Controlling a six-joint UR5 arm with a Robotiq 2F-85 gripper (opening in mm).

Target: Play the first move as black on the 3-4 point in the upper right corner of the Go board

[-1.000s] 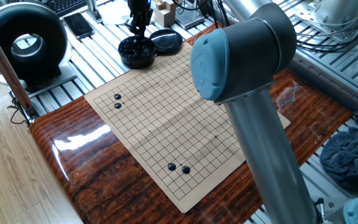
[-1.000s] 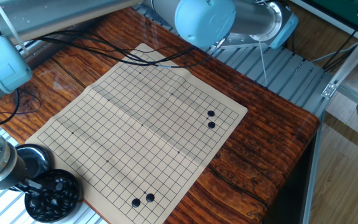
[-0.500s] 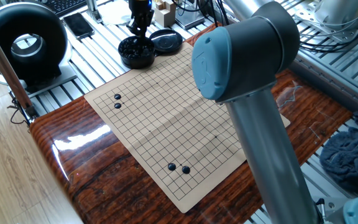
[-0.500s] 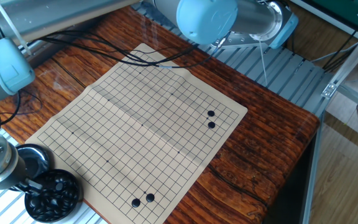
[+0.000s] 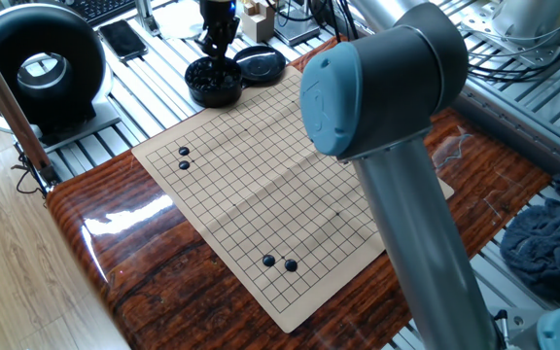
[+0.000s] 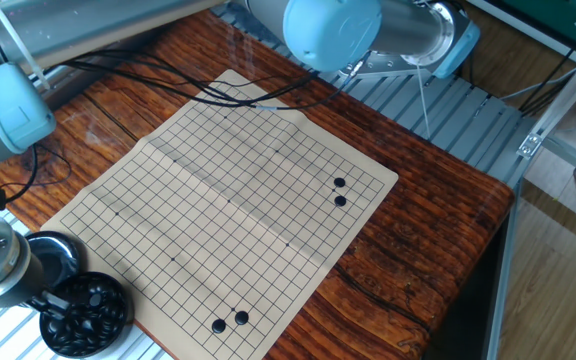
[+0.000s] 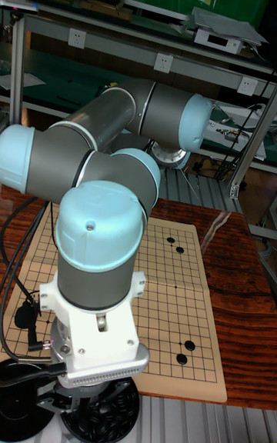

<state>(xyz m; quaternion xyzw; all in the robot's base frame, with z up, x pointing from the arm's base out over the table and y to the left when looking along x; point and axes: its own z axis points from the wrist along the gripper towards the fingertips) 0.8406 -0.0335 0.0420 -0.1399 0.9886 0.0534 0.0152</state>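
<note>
The gripper [image 5: 214, 49] is lowered into the bowl of black stones [image 5: 213, 82] beside the Go board [image 5: 261, 185]; its jaw state cannot be told. A lid [image 5: 260, 64] lies beside the bowl.

One fixed view looks down on the Go board [image 5: 261, 190] from high up, with the bowl of stones [image 5: 213, 82] at the frame's top and an arm link filling the right. The other fixed view faces it from the opposite side, the bowl [image 6: 83, 312] at lower left. The tall fixed view looks down from above the wrist, the board [image 7: 185, 304] partly hidden. All three share the board.
</note>
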